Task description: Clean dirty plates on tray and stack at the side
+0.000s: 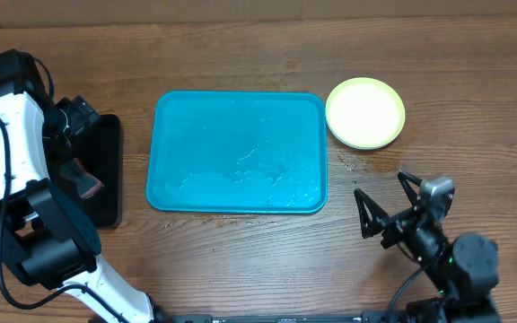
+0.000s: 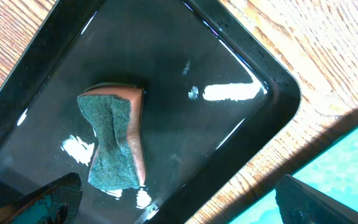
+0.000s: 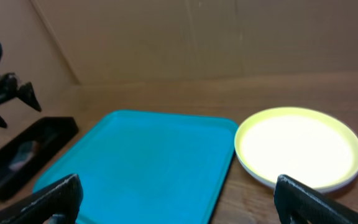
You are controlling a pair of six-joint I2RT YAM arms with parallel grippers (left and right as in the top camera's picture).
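Teal-blue plastic, glossy and wet-looking, the tray [image 1: 239, 152] lies rectangular on the wood-grain table [image 1: 240, 45], corners rounded, rim raised; the plates [image 1: 365, 112], round and shallow, sit stacked just beside its far right corner, yellow-green on top; the left gripper [image 2: 178, 186] hangs spread over a rough green sponge [image 2: 114, 140] in the black tray [image 2: 166, 62]; the right gripper [image 1: 380, 184] gapes wide, holding nothing.
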